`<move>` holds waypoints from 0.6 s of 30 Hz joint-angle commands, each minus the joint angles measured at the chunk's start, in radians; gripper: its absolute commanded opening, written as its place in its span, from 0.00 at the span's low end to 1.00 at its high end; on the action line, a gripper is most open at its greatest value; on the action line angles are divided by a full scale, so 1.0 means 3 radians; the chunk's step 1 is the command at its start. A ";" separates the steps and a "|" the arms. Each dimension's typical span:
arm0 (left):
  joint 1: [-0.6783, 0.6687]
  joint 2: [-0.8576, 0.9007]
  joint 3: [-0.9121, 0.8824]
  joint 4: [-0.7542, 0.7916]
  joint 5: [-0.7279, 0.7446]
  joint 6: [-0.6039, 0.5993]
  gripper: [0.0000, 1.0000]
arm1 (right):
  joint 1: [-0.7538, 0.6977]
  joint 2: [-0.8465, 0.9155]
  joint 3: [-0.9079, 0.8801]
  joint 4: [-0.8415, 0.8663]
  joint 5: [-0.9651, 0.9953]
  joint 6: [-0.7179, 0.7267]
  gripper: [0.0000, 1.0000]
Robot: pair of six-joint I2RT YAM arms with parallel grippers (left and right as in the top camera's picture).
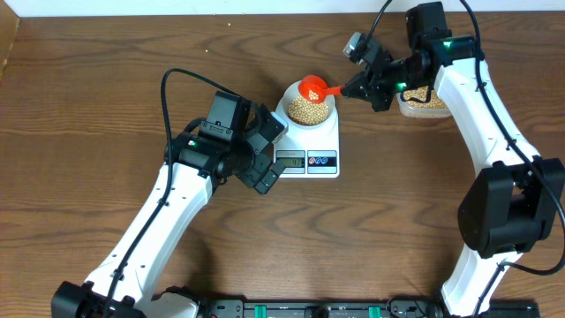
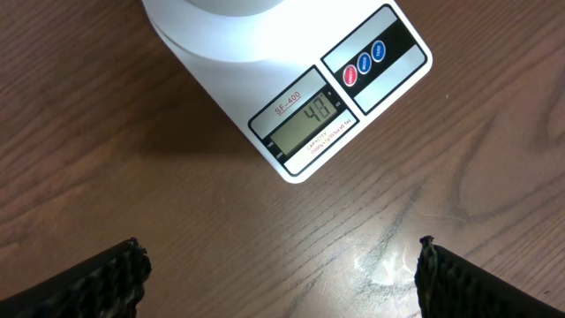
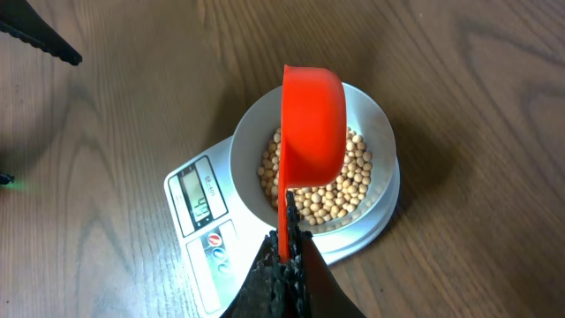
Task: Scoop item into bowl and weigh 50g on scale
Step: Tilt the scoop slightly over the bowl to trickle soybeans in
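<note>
Where the overhead view gives the whole layout, each wrist view adds one detail.

Item 1, scale (image 1: 309, 146): white, flat on the wooden table (image 1: 106, 53), display edge facing the near side, toward the arm bases. Only the left wrist view gives the display (image 2: 305, 119) close up: two digits, the first a 4, the second unclear.

Item 2, bowl (image 1: 328, 113): centred on the scale, holding the beans (image 1: 309, 111).

Item 3, red scoop (image 1: 312, 87): over the bowl's far rim. Its long axis runs across the table, cup leftward, handle rightward. The overhead view shows a few beans in the cup; the right wrist view shows only its outer wall, hiding part of the beans.

Item 4, right gripper (image 1: 357, 88): pinched tight on the scoop handle.

Item 5, left gripper (image 1: 269, 157): jaws spread wide, holding nothing, just beside the scale's near left corner.

Item 6, tub (image 1: 415, 108): holds more beans, right of the scale, mostly hidden under the right arm.
</note>
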 commanded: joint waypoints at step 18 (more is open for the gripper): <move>0.0000 -0.0032 0.0098 -0.0013 0.0052 0.0031 0.98 | -0.0022 -0.0006 0.0047 -0.0114 -0.0051 -0.0150 0.01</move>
